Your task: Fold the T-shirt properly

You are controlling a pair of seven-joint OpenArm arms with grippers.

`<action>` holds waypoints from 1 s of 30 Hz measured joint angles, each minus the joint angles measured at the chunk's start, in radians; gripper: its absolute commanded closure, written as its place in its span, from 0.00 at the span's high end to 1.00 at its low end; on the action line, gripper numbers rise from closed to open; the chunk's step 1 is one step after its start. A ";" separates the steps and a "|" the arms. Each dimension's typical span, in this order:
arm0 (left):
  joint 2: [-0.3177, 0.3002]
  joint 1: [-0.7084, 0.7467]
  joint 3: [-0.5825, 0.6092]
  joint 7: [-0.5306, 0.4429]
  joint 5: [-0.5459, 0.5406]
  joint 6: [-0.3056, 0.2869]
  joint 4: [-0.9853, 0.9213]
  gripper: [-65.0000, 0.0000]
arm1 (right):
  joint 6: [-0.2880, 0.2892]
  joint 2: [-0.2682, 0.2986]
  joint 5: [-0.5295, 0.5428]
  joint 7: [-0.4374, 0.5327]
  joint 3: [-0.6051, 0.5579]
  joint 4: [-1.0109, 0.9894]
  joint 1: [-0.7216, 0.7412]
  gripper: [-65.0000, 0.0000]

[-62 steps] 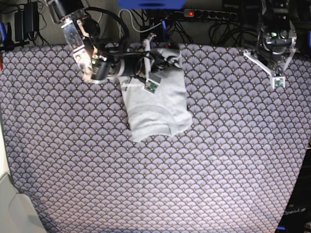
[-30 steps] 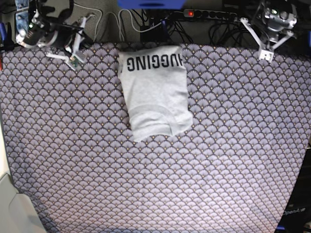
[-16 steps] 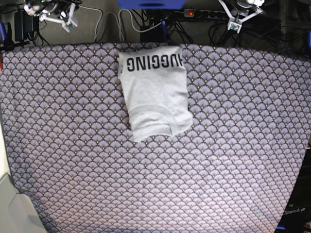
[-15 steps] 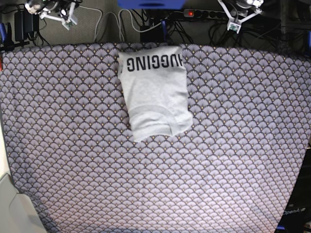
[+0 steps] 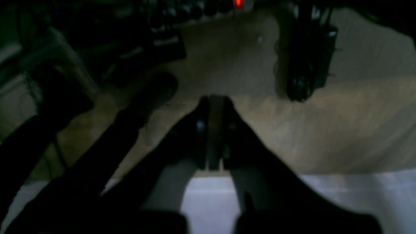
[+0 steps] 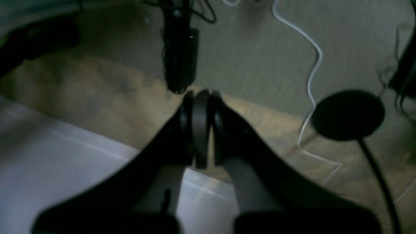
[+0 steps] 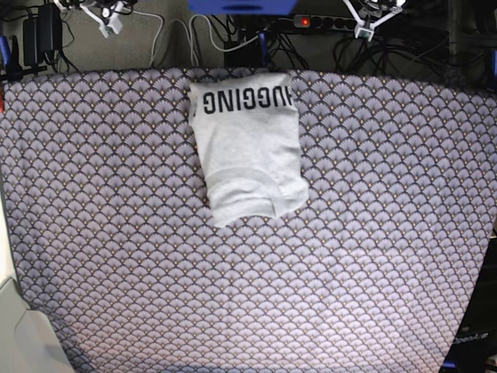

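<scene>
T-shirt (image 7: 248, 148) folded on tablecloth (image 7: 373, 249) | soft, light, floppy; pinch doubled edges | left gripper (image 5: 213, 130) closed empty | right gripper (image 6: 200, 126) closed empty, both beyond cloth's far edge

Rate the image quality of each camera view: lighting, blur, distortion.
Base view: evenly lit and sharp, T-shirt lettering legible, tablecloth edges bowed by the wide lens. Left wrist view: very dark and blurred, shut left pincer a near silhouette. Right wrist view: dim and soft, shut right pincer out of focus, white cable still discernible.
</scene>
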 measured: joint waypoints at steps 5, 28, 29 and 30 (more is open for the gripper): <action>0.044 -0.123 0.014 -0.216 0.003 0.002 -0.300 0.01 | -0.119 -0.060 -0.056 0.079 -0.087 -0.109 0.047 0.00; 0.100 -0.278 0.124 -0.413 -0.002 0.232 -0.607 0.01 | -0.791 -0.180 -0.055 0.392 -0.217 -0.468 0.177 0.00; 0.100 -0.278 0.123 -0.413 -0.002 0.232 -0.607 0.01 | -0.791 -0.180 -0.054 0.394 -0.217 -0.469 0.178 0.00; 0.099 -0.277 0.121 -0.413 -0.008 0.232 -0.607 0.01 | -0.791 -0.180 -0.055 0.396 -0.217 -0.469 0.178 0.00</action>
